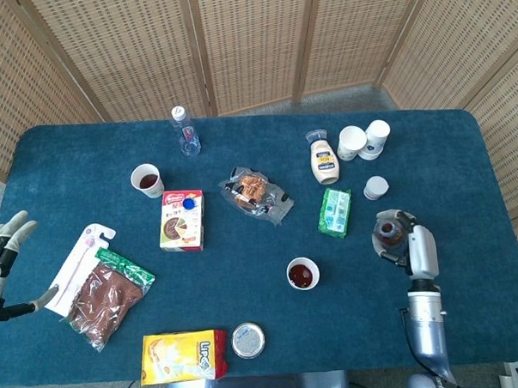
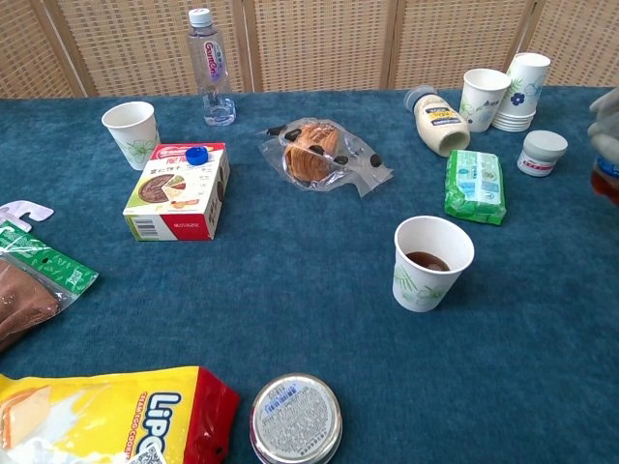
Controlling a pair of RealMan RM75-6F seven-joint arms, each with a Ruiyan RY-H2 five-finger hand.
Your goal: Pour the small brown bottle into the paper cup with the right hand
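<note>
The blue-covered counter carries everything. Largest on it, near the front left, lie a yellow Lipo snack bag and a bag of brown snacks with a green header, a white card package touching its left side. A boxed pie with a blue cap on top sits further in, and a clear wrapper holding pastry lies near the middle. A green packet lies right of centre, with a mayonnaise bottle on its side behind it. A clear water bottle stands at the back, left of centre.

The right robot hand is at the right side, well apart from the paper cup, and grips the small brown bottle, which is upright with its open mouth facing up; in the chest view only a sliver of it shows at the right edge. The paper cup stands upright near the centre front, holding dark liquid. The left robot hand hangs off the left edge of the counter, fingers spread and holding nothing.

A second cup of dark liquid stands left of the pie box. Stacked paper cups stand at the back right, a small white jar just in front of them. A round tin lies beside the yellow bag.
</note>
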